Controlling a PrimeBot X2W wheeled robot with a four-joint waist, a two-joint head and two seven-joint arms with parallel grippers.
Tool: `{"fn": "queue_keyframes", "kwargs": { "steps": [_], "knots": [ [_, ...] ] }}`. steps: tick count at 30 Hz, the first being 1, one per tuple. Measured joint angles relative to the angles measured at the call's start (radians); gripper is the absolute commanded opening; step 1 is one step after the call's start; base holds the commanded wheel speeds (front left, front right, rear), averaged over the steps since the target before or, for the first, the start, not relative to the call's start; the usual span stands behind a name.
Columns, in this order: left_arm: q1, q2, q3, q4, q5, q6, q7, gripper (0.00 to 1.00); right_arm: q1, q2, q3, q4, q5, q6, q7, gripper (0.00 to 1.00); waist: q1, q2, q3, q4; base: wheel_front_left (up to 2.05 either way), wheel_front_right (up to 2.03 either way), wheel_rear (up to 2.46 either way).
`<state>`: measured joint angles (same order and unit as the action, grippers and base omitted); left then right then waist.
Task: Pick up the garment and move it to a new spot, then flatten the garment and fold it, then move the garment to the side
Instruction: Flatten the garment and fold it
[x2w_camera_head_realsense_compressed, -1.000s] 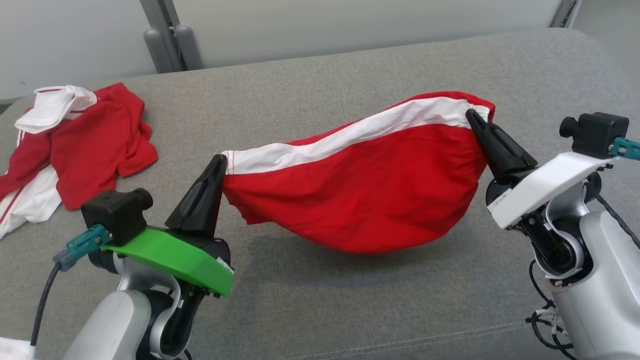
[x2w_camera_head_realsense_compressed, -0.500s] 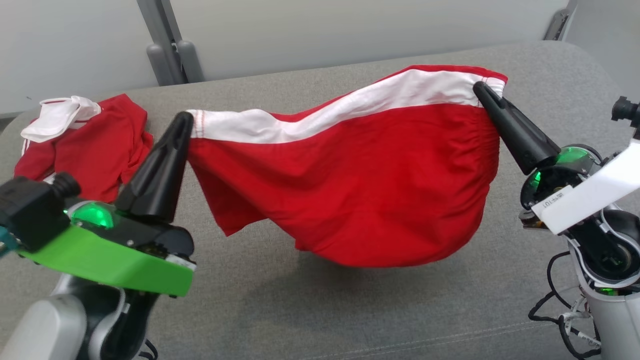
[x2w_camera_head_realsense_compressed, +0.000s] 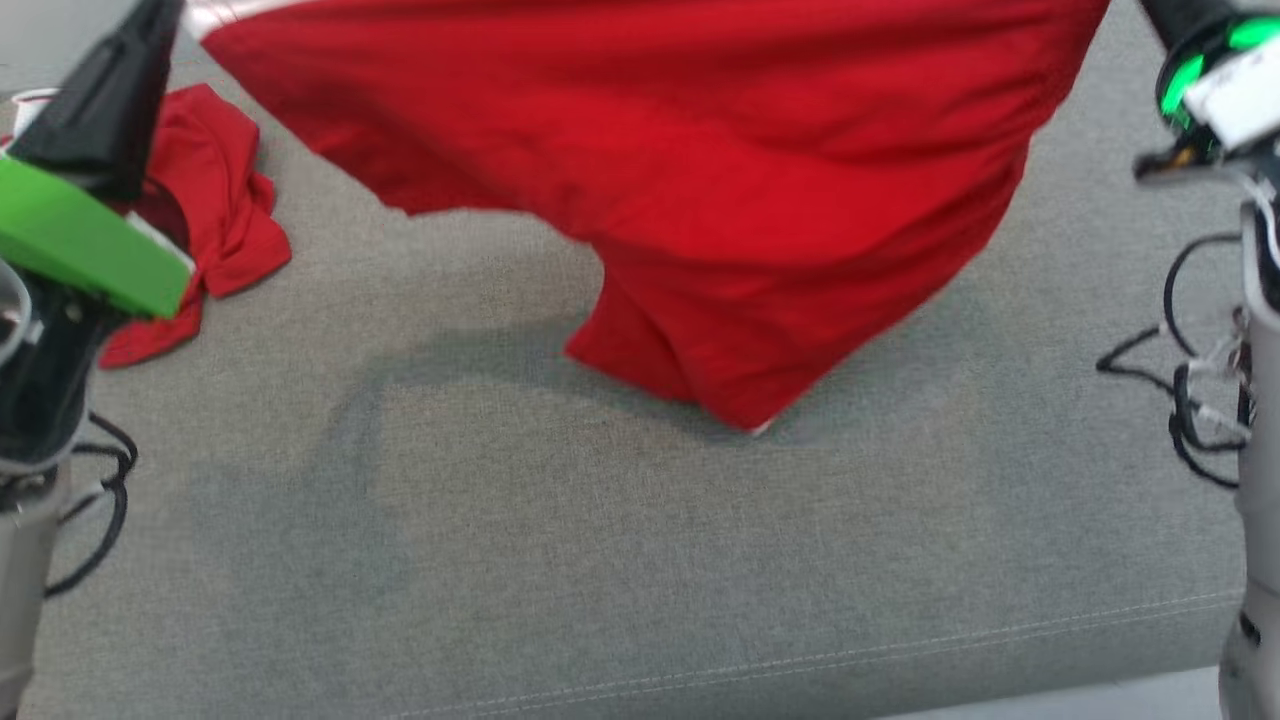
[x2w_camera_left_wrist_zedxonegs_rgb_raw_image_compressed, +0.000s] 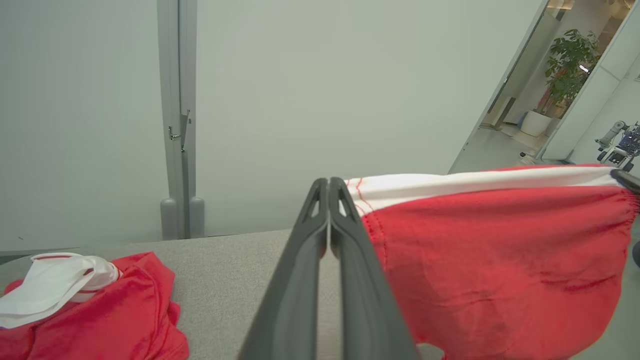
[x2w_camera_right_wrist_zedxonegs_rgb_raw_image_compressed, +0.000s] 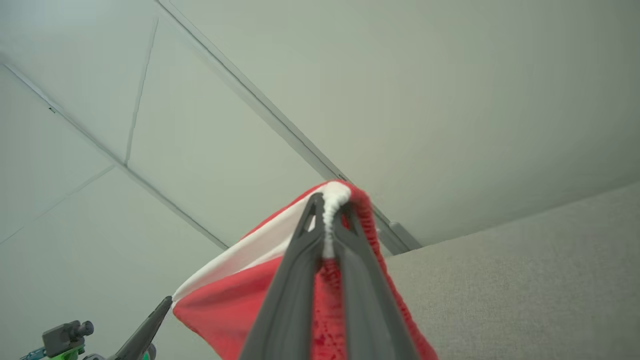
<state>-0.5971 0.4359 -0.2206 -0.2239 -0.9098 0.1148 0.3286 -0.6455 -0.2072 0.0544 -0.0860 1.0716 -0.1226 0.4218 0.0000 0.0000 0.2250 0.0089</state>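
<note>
- Garment: red with a white stripe along the top edge, held up in the air and stretched between the two grippers, above the grey cushion.
- Left gripper: jaws pressed together, pinching the garment's white-striped corner right at the tips.
- Right gripper: jaws narrow, clamped on the gathered elastic edge at the other end; white trim shows between the fingers.
- Cloth hangs down in a sag between the two grips. In the head view, the lowest corner comes down to the cushion; cannot tell if it touches.
- Garment's shadow lies on the cushion below and to the left of it.
- Pile of red and white clothing lies crumpled on the cushion on the robot's left, well apart from the held garment.
- Pale wall behind the cushion; a potted plant far off through an opening.
- Head view is blurred.
</note>
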Motion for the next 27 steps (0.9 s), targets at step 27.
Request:
{"fn": "queue_keyframes", "kwargs": {
  "steps": [27],
  "knots": [
    [0.171,-0.137,-0.046,0.111,0.058,-0.044,-0.205,0.00,0.129,0.016,-0.002,0.101,0.061,0.137,-0.046,0.00,0.0001,0.0000,0.249,0.040,0.00,0.00,0.00]
  ]
}}
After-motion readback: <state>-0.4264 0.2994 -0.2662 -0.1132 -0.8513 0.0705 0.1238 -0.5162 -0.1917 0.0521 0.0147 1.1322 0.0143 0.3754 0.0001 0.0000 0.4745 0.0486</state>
